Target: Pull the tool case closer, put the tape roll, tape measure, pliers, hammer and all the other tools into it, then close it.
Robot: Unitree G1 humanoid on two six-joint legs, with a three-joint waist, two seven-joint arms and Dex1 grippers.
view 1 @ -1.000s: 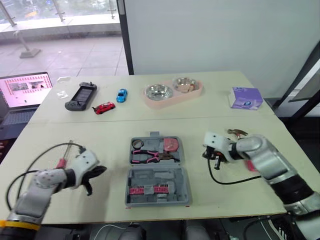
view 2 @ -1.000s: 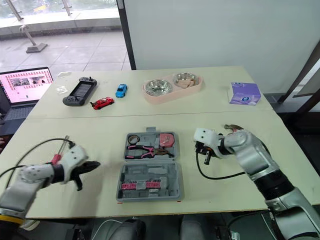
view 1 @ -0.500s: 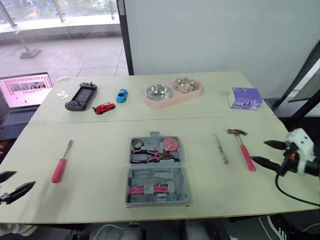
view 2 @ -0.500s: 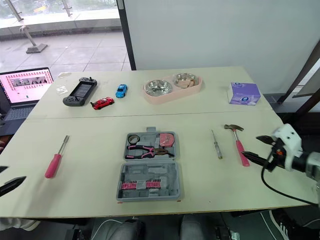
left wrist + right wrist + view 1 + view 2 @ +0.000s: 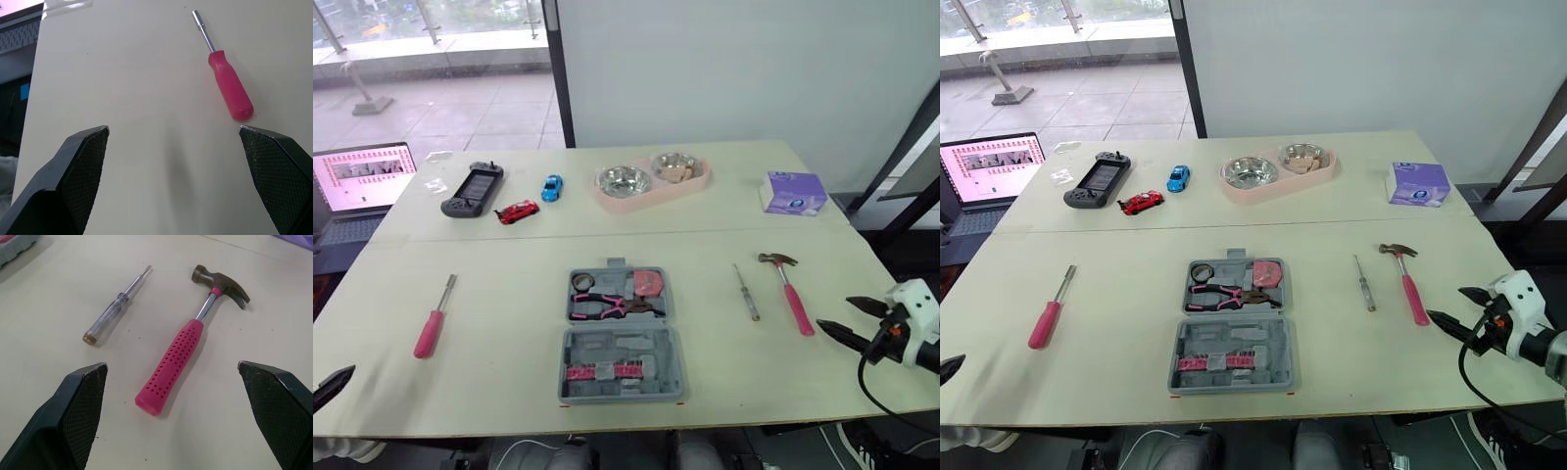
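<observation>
Hanging spread wide and empty, right gripper (image 5: 835,313) sits over the right side of the table (image 5: 509,269), near the pink-handled hammer (image 5: 788,289), which lies flat beside a small clear screwdriver (image 5: 746,292). Left gripper (image 5: 171,131) is also released, nothing between its fingers, at the near left corner with the pink nut driver (image 5: 433,318) lying ahead of it. Tool case (image 5: 622,362) lies open mid-table near the front edge, with tape roll (image 5: 582,282), pliers (image 5: 612,305) and tape measure (image 5: 649,283) in its far half.
</observation>
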